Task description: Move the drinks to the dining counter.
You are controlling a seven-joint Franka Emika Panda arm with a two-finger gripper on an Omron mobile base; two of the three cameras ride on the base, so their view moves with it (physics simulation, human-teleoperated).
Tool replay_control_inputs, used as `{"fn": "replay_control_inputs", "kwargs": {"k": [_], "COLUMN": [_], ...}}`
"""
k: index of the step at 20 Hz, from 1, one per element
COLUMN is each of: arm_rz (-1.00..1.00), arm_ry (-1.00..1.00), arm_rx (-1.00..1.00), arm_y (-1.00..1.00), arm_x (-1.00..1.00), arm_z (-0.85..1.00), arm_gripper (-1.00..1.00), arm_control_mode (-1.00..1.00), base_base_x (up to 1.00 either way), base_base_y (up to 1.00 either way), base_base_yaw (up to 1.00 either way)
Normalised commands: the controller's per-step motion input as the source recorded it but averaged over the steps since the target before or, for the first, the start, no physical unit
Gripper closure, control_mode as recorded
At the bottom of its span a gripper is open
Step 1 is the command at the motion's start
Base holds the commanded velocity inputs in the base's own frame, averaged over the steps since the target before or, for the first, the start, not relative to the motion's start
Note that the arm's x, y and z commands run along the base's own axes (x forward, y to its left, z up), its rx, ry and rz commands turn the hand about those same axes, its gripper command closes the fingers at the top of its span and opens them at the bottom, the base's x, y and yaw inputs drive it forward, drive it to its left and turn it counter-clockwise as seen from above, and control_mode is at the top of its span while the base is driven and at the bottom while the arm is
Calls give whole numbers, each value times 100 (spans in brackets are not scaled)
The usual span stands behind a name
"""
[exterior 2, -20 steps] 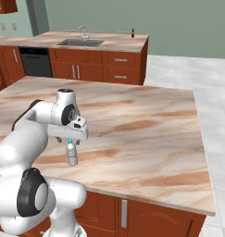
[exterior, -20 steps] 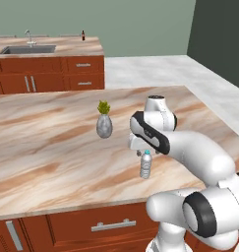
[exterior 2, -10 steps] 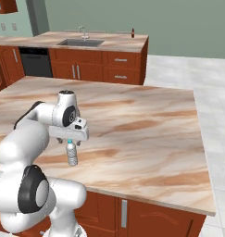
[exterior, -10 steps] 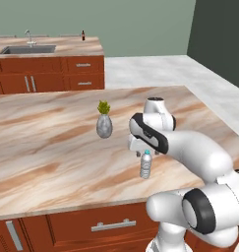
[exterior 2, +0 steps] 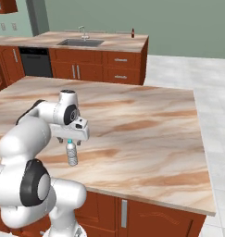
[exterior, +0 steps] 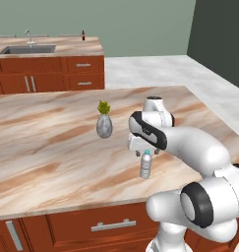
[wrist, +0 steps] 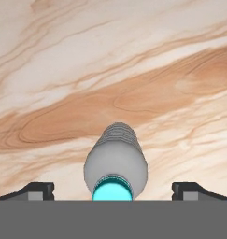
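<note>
Gripper: the white arm's two-finger gripper [wrist: 113, 191] hangs pointing straight down over the near part of the marble island top [exterior: 52, 147], directly above the water bottle; it also shows at [exterior: 142, 150] and [exterior 2: 70, 140].
Fingers: spread wide, one dark fingertip [wrist: 38, 190] on each side of the bottle cap, neither touching it; nothing is gripped.
Water bottle: the clear greyish plastic water bottle with a turquoise cap [exterior: 146, 165] stands upright on the island top near its front edge, just below the gripper; seen also at [exterior 2: 71, 152] and from above at [wrist: 116, 163].
Vase: the grey speckled vase with a green plant [exterior: 104, 122] stands upright on the same top, apart from the bottle, farther back and to the left.
Cola bottle: a small dark bottle [exterior: 82, 35] stands on the far beige-brown veined counter with the grey built-in sink [exterior: 67, 47], near its right end; seen also at [exterior 2: 132, 33].
</note>
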Motion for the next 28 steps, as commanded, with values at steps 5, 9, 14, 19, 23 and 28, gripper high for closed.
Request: {"fn": "replay_control_inputs", "kwargs": {"k": [5,9,14,19,23,28], "arm_rz": [0,0,0,0,0,0], "arm_ry": [3,3,3,5,6,3], "arm_rx": [0,0,0,0,0,0], "arm_y": [0,0,0,0,0,0], "arm_x": [0,0,0,0,0,0], "arm_z": [-8,-16,-7,-16,-19,-1], "arm_gripper": [-100,-100,-100,100,100,100], "arm_control_mode": [-100,-100,-100,-100,-100,-100], "base_base_x": [0,0,0,0,0,0], "base_base_y": [0,0,0,0,0,0], "base_base_yaw": [0,0,0,0,0,0]}}
